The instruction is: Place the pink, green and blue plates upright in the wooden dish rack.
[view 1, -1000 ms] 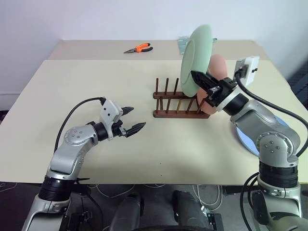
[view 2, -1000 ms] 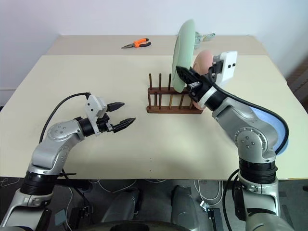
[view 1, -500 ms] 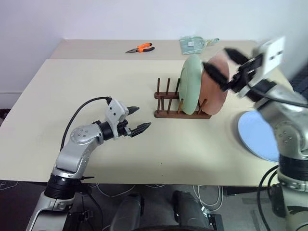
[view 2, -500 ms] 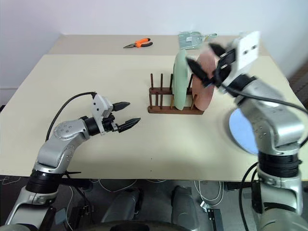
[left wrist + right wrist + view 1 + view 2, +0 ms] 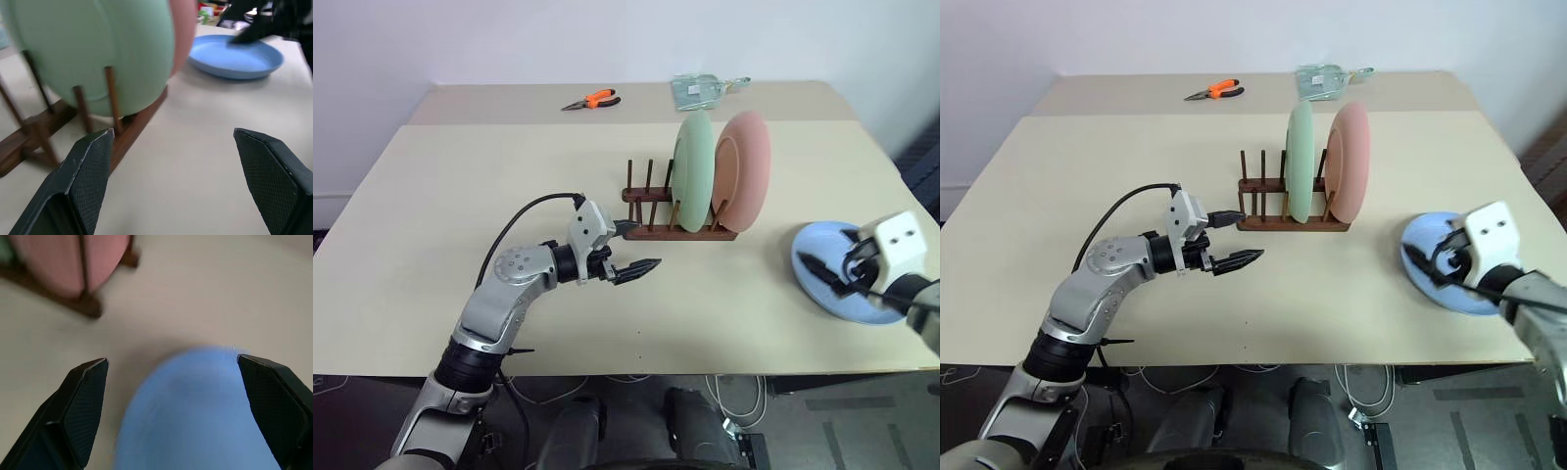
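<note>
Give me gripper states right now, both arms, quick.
Left gripper: open, empty, beside the wooden dish rack.
Right gripper: open, empty, over the blue plate.

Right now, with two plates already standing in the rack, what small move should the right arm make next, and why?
Probably lower the open right gripper onto the near rim of the blue plate and close. That plate lies flat on the table, while the green plate and pink plate stand in the wooden dish rack.

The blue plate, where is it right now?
In the head views the blue plate lies flat on the table's right side, right of the wooden dish rack holding the green and pink plates, with the open right gripper over it.
</note>
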Robot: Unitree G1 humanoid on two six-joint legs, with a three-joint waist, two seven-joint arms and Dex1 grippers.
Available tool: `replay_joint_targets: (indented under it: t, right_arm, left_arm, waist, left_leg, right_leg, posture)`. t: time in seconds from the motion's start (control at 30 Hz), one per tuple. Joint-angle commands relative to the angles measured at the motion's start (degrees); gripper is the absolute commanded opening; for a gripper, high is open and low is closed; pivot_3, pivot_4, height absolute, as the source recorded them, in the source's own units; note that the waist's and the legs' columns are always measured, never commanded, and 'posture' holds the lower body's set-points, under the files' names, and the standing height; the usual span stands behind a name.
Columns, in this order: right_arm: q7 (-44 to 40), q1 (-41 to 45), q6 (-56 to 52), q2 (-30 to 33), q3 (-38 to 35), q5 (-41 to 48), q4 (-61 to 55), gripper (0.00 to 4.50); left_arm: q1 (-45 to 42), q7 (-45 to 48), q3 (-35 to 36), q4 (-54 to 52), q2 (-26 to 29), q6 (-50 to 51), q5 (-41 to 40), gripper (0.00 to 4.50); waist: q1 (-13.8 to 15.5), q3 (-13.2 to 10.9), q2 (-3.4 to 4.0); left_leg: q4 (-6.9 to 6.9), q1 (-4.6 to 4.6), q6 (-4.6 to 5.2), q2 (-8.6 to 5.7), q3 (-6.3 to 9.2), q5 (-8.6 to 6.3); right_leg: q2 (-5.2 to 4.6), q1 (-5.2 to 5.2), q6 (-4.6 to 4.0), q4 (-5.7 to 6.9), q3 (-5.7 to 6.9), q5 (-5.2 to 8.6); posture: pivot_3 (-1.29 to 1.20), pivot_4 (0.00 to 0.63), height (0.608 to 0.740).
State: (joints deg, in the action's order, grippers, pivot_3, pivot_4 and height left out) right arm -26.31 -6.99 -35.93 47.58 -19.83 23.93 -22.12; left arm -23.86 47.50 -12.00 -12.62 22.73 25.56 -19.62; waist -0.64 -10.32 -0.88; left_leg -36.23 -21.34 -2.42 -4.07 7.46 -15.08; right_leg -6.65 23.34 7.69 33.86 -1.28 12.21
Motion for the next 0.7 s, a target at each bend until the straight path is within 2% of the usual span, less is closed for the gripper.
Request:
replay_joint_targets:
  t: [0.03, 0.1, 0.3, 0.33, 0.43, 0.53, 0.63, 0.7]
  right_arm:
    - [4.4, 0.4, -1.8, -0.9, 4.9, -6.5, 0.9, 4.08]
    - [5.5, 1.3, -2.7, -1.3, 6.2, -8.6, 2.5, 3.42]
    - [6.4, 4.1, -3.1, -2.3, 6.4, -11.2, 4.9, 0.35]
    - [6.5, 4.7, -2.7, -2.6, 6.1, -11.3, 5.0, 0.05]
    - [9.8, 9.3, 4.0, -4.2, 3.6, -13.8, 5.7, 0.05]
    - [12.0, 16.4, 8.9, -7.6, -1.1, -11.0, 5.2, 0.05]
    - [12.7, 26.3, 9.1, -11.4, -6.3, -2.8, 1.8, 0.05]
    - [13.1, 35.1, 5.5, -14.3, -9.2, 9.3, -1.6, 0.05]
  left_arm:
    - [-1.0, 0.9, -0.5, -0.4, -0.4, -0.9, -0.2, 4.04]
    - [-0.8, 1.1, -0.5, -0.3, -0.4, -1.1, 0.0, 4.04]
    - [0.0, 1.6, -0.4, -0.1, -0.1, -2.1, 0.6, 4.04]
    - [0.1, 1.6, -0.5, -0.2, 0.0, -2.2, 0.7, 4.04]
    - [0.9, 1.6, -0.3, -0.5, 0.1, -3.6, 0.9, 4.04]
    - [1.4, 1.4, 0.1, -0.2, -0.1, -4.8, 1.0, 4.04]
    - [1.8, 0.9, 0.5, 0.6, -0.1, -5.9, 1.6, 4.04]
    - [2.1, 0.5, 1.1, 1.7, 0.3, -6.9, 2.3, 4.04]
  waist:
    - [0.0, 0.0, 0.00]
    - [0.2, 0.0, 0.01]
    - [0.4, 0.0, -0.01]
    - [0.4, 0.0, -0.03]
    - [0.0, 0.0, -0.04]
    - [-0.1, -0.1, 0.04]
    - [0.1, -0.1, 0.06]
    - [0.0, -0.1, 0.06]
  left_leg:
    - [-0.02, -0.01, 0.00, -0.01, 0.00, 0.00]
    - [-0.03, -0.03, 0.00, -0.03, 0.01, 0.00]
    - [-0.02, -0.07, 0.00, -0.06, 0.04, 0.00]
    - [-0.02, -0.06, 0.00, -0.06, 0.04, 0.00]
    - [-0.01, -0.04, 0.00, -0.05, 0.04, 0.00]
    - [0.00, -0.04, 0.00, -0.04, 0.03, 0.00]
    - [0.01, -0.05, 0.00, -0.05, 0.06, 0.00]
    - [0.04, -0.05, 0.00, -0.05, 0.13, 0.00]
  right_leg:
    - [-0.01, 0.00, -0.01, 0.00, 0.00, 0.00]
    - [-0.03, 0.01, -0.01, -0.01, 0.00, 0.00]
    - [-0.06, 0.02, -0.05, -0.04, 0.00, -0.03]
    - [-0.06, 0.02, -0.05, -0.04, 0.00, -0.02]
    - [-0.04, 0.01, -0.03, -0.04, 0.01, -0.01]
    - [-0.04, 0.04, -0.03, -0.02, 0.01, -0.02]
    - [-0.04, 0.04, -0.05, -0.01, 0.00, -0.07]
    - [-0.02, 0.04, -0.10, -0.01, 0.03, -0.13]
  posture:
    - [0.00, 0.150, 0.740]
    - [0.00, 0.150, 0.740]
    - [0.00, 0.150, 0.740]
    - [0.00, 0.150, 0.740]
    - [0.00, 0.150, 0.740]
    - [0.00, 0.150, 0.740]
    - [0.00, 0.150, 0.740]
    - [0.00, 0.150, 0.740]
